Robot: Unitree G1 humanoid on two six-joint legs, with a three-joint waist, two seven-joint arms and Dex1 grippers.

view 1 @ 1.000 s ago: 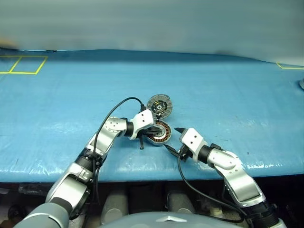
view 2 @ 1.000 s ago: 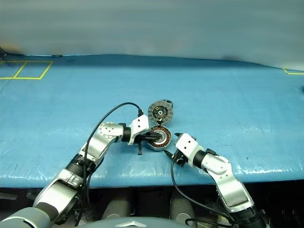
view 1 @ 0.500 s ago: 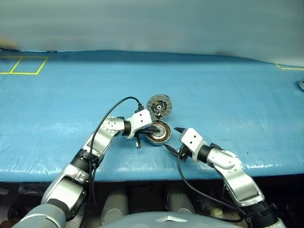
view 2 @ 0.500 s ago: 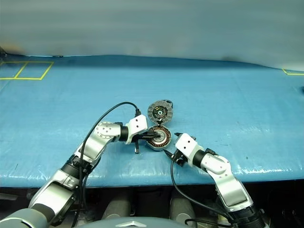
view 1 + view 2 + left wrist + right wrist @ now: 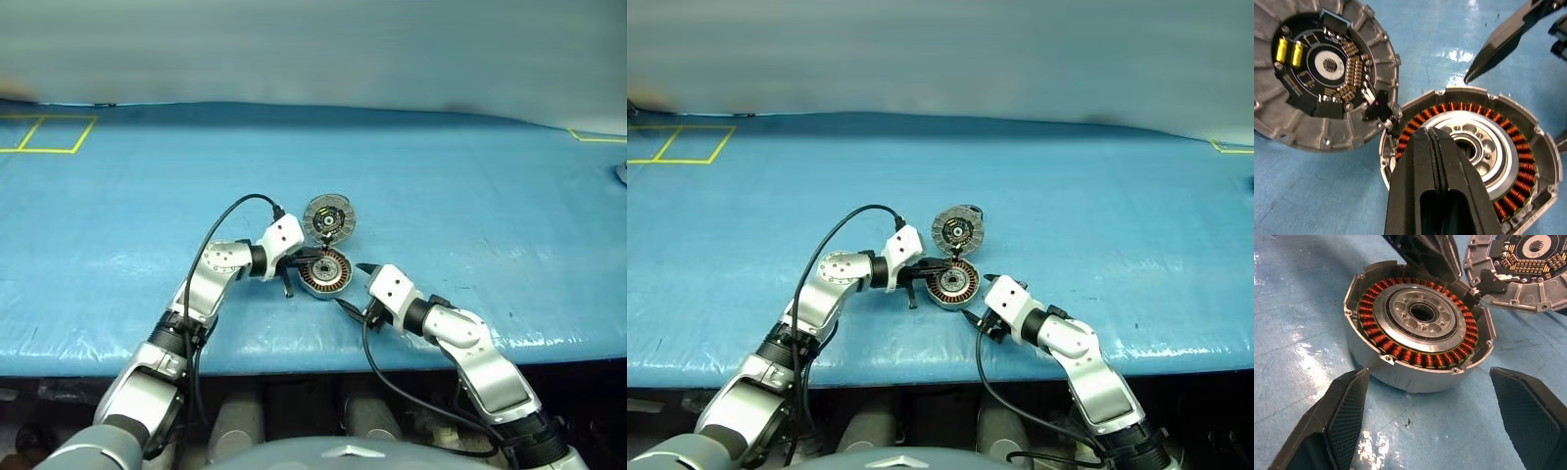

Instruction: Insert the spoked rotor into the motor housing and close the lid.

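The motor housing [image 5: 324, 273] sits on the blue table, a silver puck with copper windings [image 5: 1400, 352] around a silvery centre. Its lid [image 5: 327, 215] stands open at the far side, joined at the rim, with the dark circuit face [image 5: 1327, 73] showing. My left gripper [image 5: 313, 262] is shut, and its fingertips [image 5: 1432, 134] hover over the housing's far-left rim with nothing between them. My right gripper [image 5: 355, 286] is open just to the right of the housing, both fingers short of its near-right side, not touching. The spoked rotor sits in the housing, as its silvery centre.
Yellow tape squares [image 5: 49, 134] mark the far left of the blue cover, and another tape corner [image 5: 598, 135] the far right. The table's front edge [image 5: 294, 357] runs just behind both wrists. Black cables loop off each wrist.
My left hand has risen a little and shifted away from me and leftward, its shut fingers staying over the housing. The right arm, housing and lid have not moved.
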